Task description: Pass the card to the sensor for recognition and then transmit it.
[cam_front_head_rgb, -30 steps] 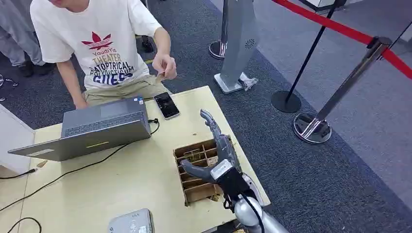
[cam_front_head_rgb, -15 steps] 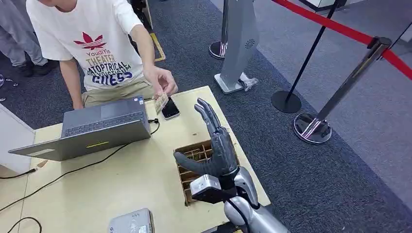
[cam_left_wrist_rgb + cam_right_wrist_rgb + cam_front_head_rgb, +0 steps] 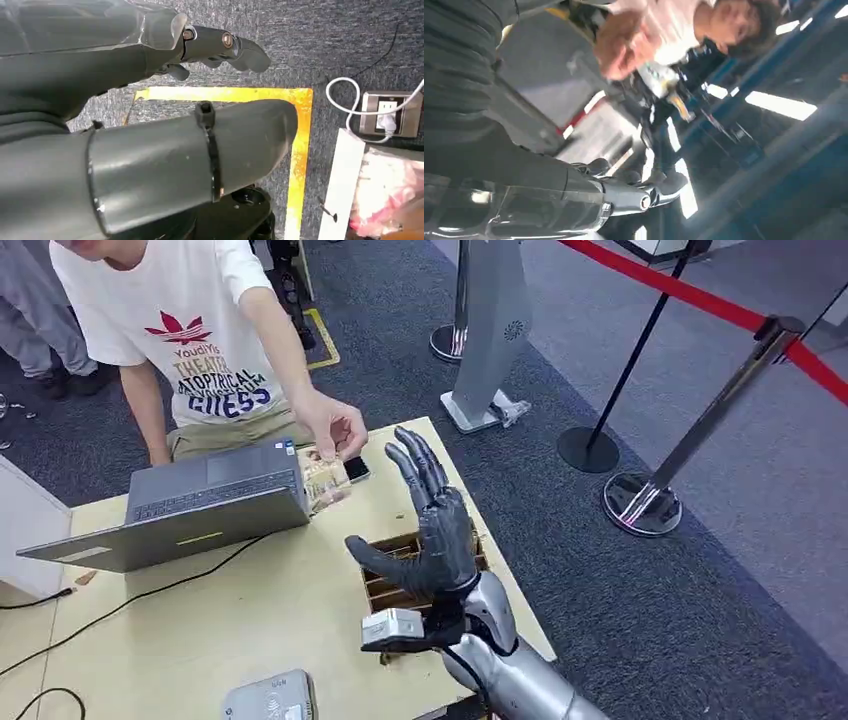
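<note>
Right hand: the right hand (image 3: 432, 530) is raised over the tabletop (image 3: 250, 610), fingers spread and thumb out to the side, holding nothing; in the right wrist view its dark fingers (image 3: 624, 197) also lie apart.
Left hand: the left hand (image 3: 220, 47) hangs toward the carpeted floor with nothing in it; its fingers look loosely curled, and I cannot tell how far open it is.
Card: the card (image 3: 326, 483) is pinched in the person's hand (image 3: 338, 428), held out above the tabletop just beside the laptop (image 3: 200, 505) and near the right hand's fingertips, apart from them.
Sensor: the grey device (image 3: 270, 698) at the near tabletop edge is probably the reader; it lies well apart from the card.
Other things: a slotted cardboard box (image 3: 385, 590) sits under the right hand; a phone (image 3: 356, 469) lies partly hidden behind the card.
Handling: the card looks thin, light and fairly stiff, likely slick on its faces and easy to drop or flex.
Where to hold: pinch the free edge between thumb and fingers, flat on both faces, leaving most of the card exposed for the reader.
</note>
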Tool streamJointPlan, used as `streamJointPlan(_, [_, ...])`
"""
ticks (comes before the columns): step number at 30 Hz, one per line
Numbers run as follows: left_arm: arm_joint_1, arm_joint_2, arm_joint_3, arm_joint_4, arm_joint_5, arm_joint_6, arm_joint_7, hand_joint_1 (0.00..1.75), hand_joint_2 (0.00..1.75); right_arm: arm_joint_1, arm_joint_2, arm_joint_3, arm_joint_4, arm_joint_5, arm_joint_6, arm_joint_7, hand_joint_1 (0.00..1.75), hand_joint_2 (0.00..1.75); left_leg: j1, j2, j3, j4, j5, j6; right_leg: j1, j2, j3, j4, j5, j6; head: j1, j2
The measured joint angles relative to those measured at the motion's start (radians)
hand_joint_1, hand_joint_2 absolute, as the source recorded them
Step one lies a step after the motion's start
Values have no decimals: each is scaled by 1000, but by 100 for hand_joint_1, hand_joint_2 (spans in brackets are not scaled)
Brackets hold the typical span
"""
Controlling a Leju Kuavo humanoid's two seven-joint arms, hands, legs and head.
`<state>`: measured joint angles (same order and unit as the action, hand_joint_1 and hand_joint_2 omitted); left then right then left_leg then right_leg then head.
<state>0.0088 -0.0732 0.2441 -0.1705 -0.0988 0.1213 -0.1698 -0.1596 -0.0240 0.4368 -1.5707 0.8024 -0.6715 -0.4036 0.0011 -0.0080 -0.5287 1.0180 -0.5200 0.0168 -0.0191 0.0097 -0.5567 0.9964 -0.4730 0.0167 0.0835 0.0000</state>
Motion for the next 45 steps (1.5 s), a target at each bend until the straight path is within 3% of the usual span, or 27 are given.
streamJointPlan(7, [-3, 0, 0, 0, -3, 4, 4, 0, 0, -89, 19, 3, 112, 129, -9, -19, 0, 175, 0, -1, 0, 0, 0, 0, 0, -1, 0, 0, 1, -1, 0, 0])
streamJointPlan(21, [1, 4, 0, 0, -3, -1, 8, 0, 0, -142, 50, -21, 224, 127, -10, -53, 0, 175, 0, -1, 0, 0, 0, 0, 0, -1, 0, 0, 1, -1, 0, 0])
streamJointPlan(23, [1, 5, 0, 0, -3, -2, 8, 0, 0, -143, 51, -22, 229, 127, -10, -53, 16, 175, 0, -1, 0, 0, 0, 0, 0, -1, 0, 0, 1, -1, 0, 0])
streamJointPlan(24, [1, 6, 0, 0, -3, -2, 8, 0, 0, -143, 51, -22, 230, 126, -10, -53, 37, 175, 0, -1, 0, 0, 0, 0, 0, -1, 0, 0, 1, -1, 0, 0])
streamJointPlan(26, [2, 8, 0, 0, -3, -3, 8, 0, 0, -143, 52, -23, 233, 126, -10, -52, 120, 175, 0, -1, 0, 0, 0, 0, 0, -1, 0, 0, 1, -1, 0, 0])
streamJointPlan(27, [2, 9, 0, 0, -3, -4, 7, 0, 0, -143, 53, -24, 234, 125, -10, -51, 141, 175, 0, -1, 0, 0, 0, 0, 0, -1, 0, 0, 1, -1, 0, 0])
streamJointPlan(30, [3, 11, 0, 0, -3, -3, 3, 0, 0, -143, 55, -30, 236, 109, -10, -60, 166, 175, 0, -1, 0, 0, 0, 0, 0, -1, 0, 0, 1, -1, 0, 0])
streamJointPlan(33, [3, 11, 0, 0, -3, -2, -1, 0, 0, -142, 56, -39, 236, 107, -10, -72, 175, 175, 0, -1, -1, 0, 0, 0, 0, -1, 0, 0, 1, -1, 0, 0])
streamJointPlan(45, [5, 12, 0, 0, -3, -3, -3, 0, 0, -140, 70, -74, 240, 90, -10, -119, 175, 175, 0, -1, -1, 0, 0, 0, 0, -1, 0, 0, 1, -1, 0, 0])
